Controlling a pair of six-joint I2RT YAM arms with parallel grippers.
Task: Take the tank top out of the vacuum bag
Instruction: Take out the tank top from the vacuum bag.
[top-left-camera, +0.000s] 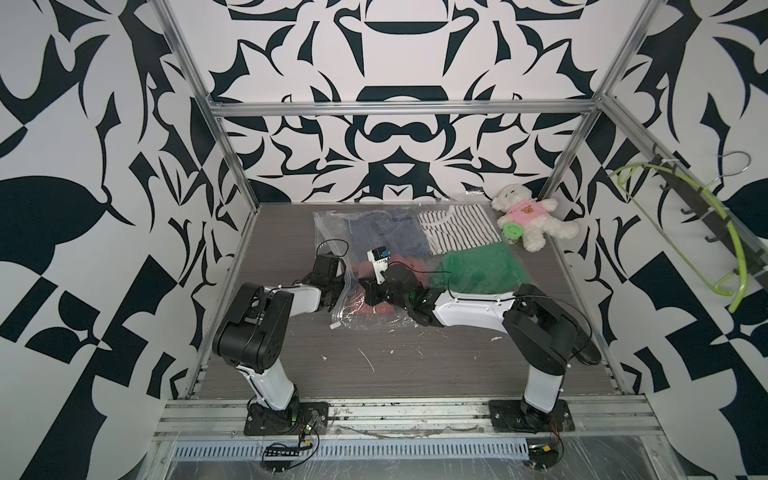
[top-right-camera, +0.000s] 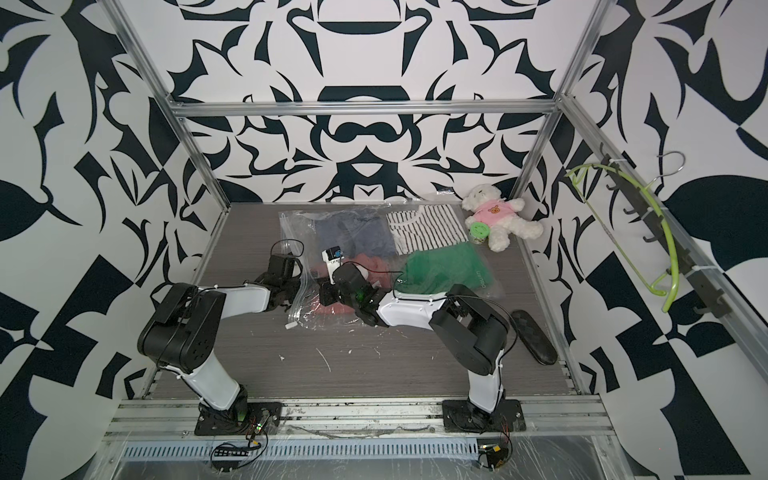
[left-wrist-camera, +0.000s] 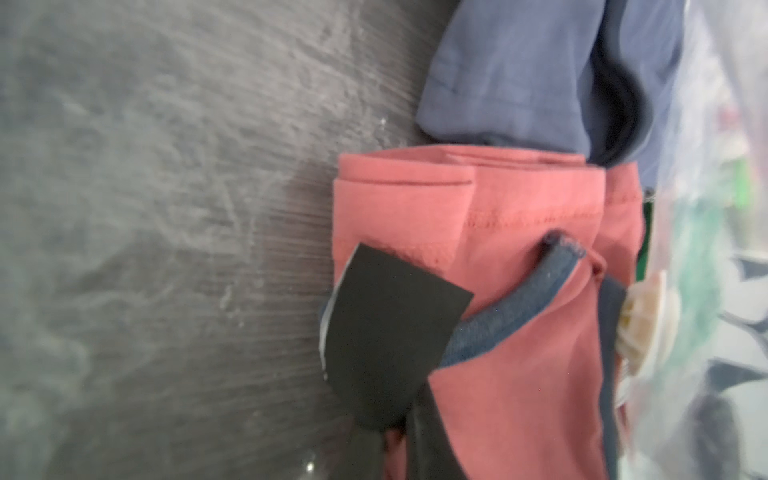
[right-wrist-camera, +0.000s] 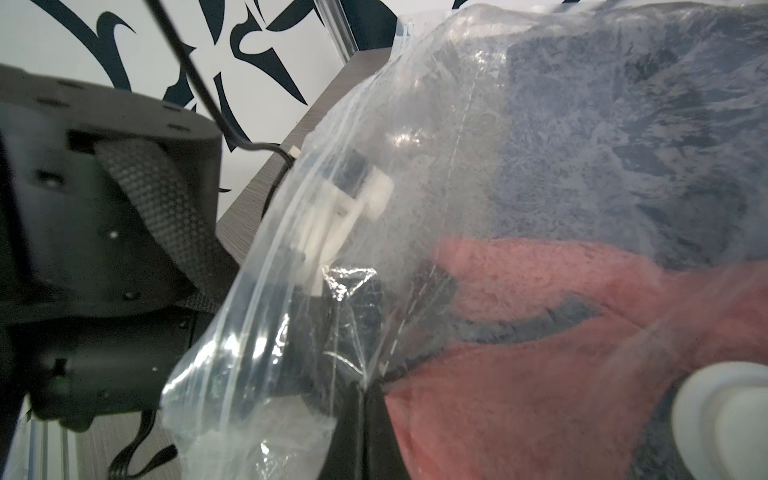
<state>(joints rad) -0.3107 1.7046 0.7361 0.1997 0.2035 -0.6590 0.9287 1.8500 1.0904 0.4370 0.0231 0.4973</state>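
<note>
Left end effector (left-wrist-camera: 399, 353) grips bagged tank top (left-wrist-camera: 519, 395); right end effector (right-wrist-camera: 363, 399) pinches vacuum bag (right-wrist-camera: 415, 124).

Grey wood-grain table (top-left-camera: 374, 345), with white flecks (top-left-camera: 365, 358) scattered over the near half.
Far right corner: white teddy bear (top-left-camera: 530, 218) in a pink shirt, lying on its back. A round green cup (top-left-camera: 512, 232) touches its side.
Folded clothes toward the back: navy piece (top-left-camera: 386, 232), striped shirt (top-left-camera: 457, 228) just beside it, and green piece (top-left-camera: 478, 266) nearer than the stripes.
Right edge: black oblong object (top-right-camera: 534, 336) (what it is cannot be told).
Right frame: black hook rail (top-right-camera: 706, 291) carrying a lime-green hanger (top-right-camera: 677, 270).
</note>
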